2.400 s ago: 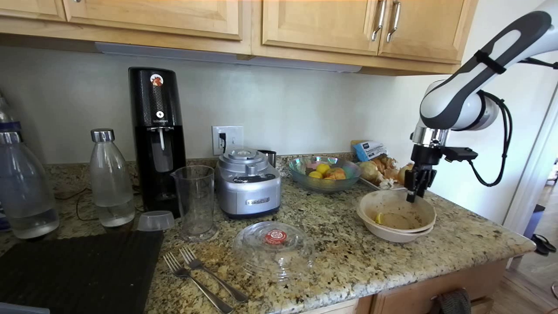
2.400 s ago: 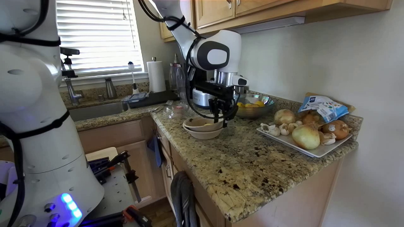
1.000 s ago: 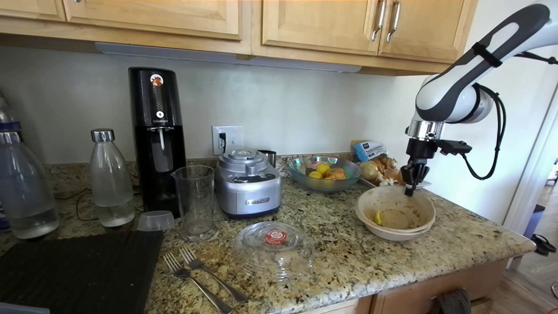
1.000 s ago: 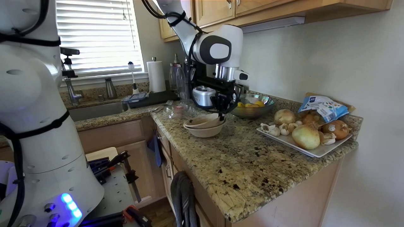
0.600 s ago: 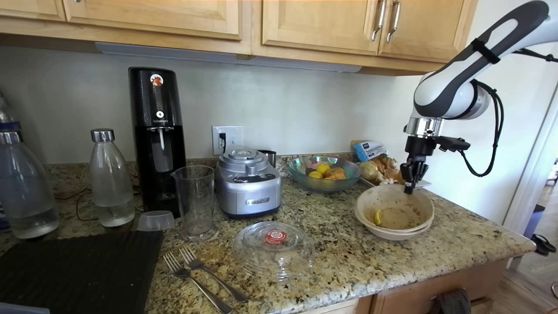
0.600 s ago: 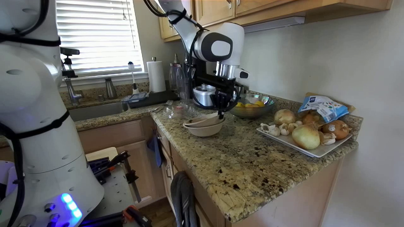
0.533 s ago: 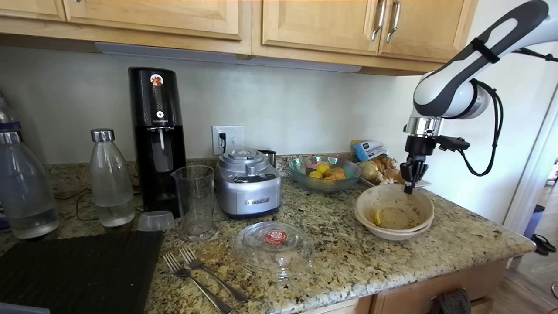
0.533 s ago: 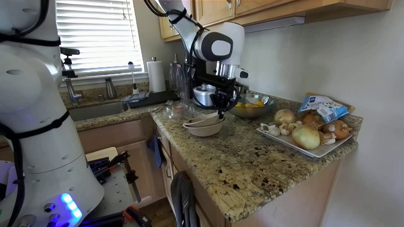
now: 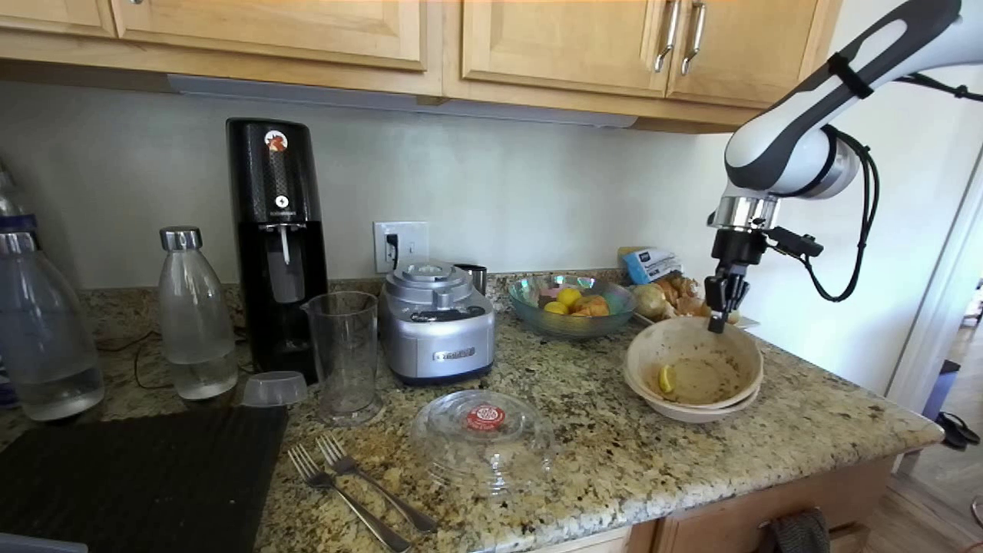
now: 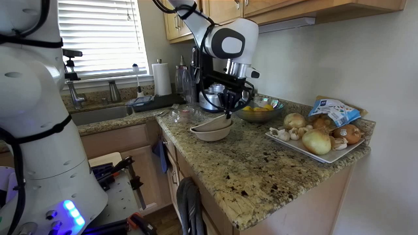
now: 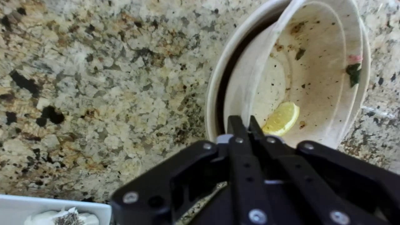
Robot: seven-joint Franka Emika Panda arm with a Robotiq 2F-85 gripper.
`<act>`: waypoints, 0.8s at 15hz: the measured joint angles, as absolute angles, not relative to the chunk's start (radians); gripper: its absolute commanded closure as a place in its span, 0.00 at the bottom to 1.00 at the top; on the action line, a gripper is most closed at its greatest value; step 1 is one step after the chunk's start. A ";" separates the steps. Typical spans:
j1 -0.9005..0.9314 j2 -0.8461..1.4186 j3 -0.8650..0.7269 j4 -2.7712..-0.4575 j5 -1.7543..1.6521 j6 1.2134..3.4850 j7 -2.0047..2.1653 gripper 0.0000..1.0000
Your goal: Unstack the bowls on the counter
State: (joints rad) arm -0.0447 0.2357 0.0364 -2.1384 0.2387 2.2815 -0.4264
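Upper bowl [image 11: 315, 70] aslant in the lower bowl [image 10: 211, 135] on the counter [image 10: 261, 169]; not yet unstacked. The side at the gripper [image 11: 245, 121] stands high, above the lower bowl's rim; the opposite side dips and seems to rest in or on that rim, exact contact too hidden to call. Both round, so no long axis to match. What counts is the upper rim: in the wrist view it runs up and away from the fingertips [image 11: 236, 129], the wall passing between them, with the lower bowl directly beneath and a dark crescent of gap showing along the outer side. Jaws nearly together, parted only by the wall's thickness and clamped on it, one finger inside, one outside. No other contact seen. A lemon wedge [image 11: 282, 118] lies in the upper bowl just beside the inner finger; a leaf scrap [image 11: 354, 75] sits on the far wall. My reading: lift-off in its early part. Next move likely wants height until the low edge clears the lower bowl, then a sideways carry and a set-down. Risks: a hold at one spot on the rim could let the bowl swing, the low edge could drag its mate along, the wedge could slide.
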 measured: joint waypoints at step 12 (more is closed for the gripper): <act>-0.065 0.224 0.040 -2.094 0.293 2.225 -0.546 0.95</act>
State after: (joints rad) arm -0.0651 0.2244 0.0398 -2.0942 0.2928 2.2248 -0.5463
